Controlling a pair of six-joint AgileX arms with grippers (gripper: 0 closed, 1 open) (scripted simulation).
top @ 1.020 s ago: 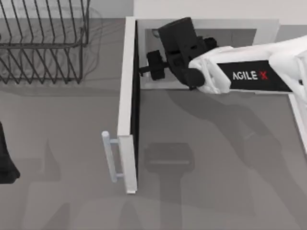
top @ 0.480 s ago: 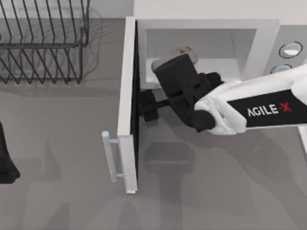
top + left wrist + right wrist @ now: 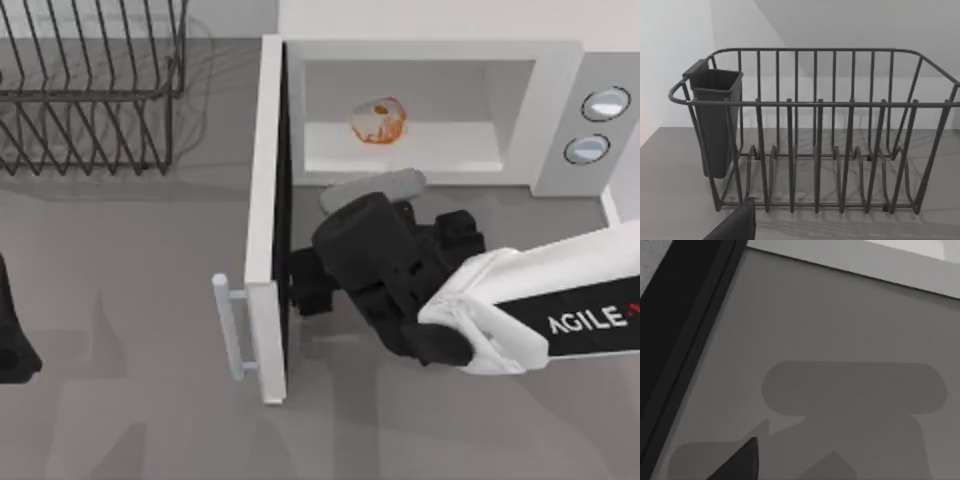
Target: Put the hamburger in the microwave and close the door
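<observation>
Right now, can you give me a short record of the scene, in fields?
hamburger: small cream-white lump with orange patches, lying inside the cavity
microwave: large light grey-white box, two silvery dials
door: flat white panel with dark inner face, swung open
right gripper: black, outside the cavity, close to the door's inner face
left arm: parked at the table's left edge
dish rack: black wire

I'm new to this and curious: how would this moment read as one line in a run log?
hamburger: inside microwave | door: open | right gripper: beside door's inner face | left arm: parked, table's left edge | next, likely: close door
</observation>
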